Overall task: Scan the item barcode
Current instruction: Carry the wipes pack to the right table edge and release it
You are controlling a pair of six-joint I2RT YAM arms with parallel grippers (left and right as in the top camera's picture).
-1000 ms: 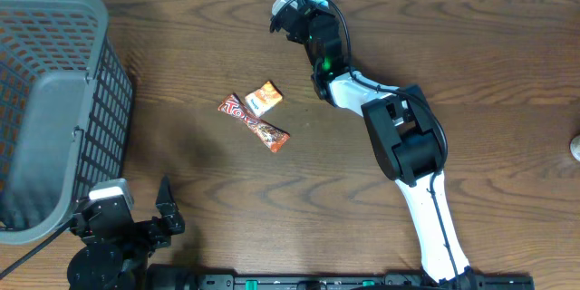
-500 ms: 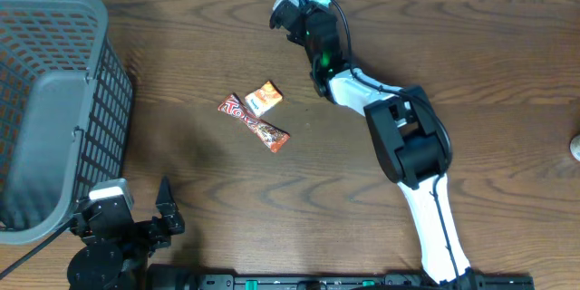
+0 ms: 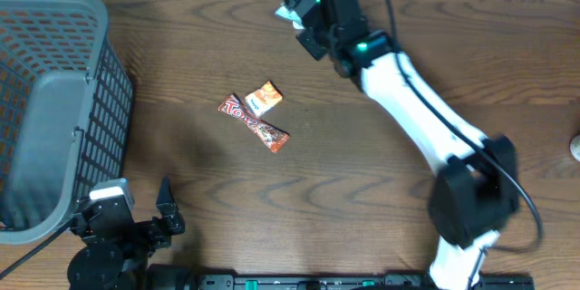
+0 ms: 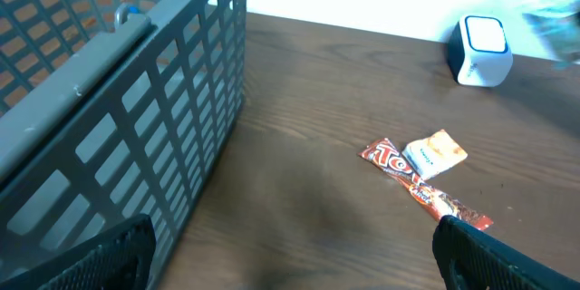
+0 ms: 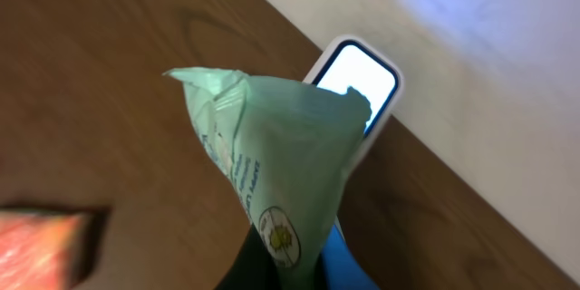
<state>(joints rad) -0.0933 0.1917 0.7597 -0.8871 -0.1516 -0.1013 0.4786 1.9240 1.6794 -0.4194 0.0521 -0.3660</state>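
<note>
- The right end effector (image 3: 304,9) is up at 12 o'clock on the worktop (image 3: 181,36), its fingers clamped together on the bottom edge of a green packet (image 5: 272,154).
- The packet stands upright out of the grip, its crimped top edge uppermost. In the right wrist view its upper part overlaps a scanner (image 5: 358,77).
- The scanner is a small white box with a lit window, sitting at the far 12 o'clock edge by the wall. I cannot tell whether the packet touches it.
- The left end effector (image 4: 290,267) sits low at 7 o'clock, its fingers spread wide apart with nothing between them.
- A grey basket (image 3: 100,109) fills the 9 o'clock side, with slatted walls.
- Near the middle of the worktop lies a chocolate bar (image 3: 254,125) in a red-brown wrapper, set on a slant.
- A small orange packet (image 3: 264,98) lies touching the bar on its 1 o'clock side.
- Both sweets are well apart from either arm.
</note>
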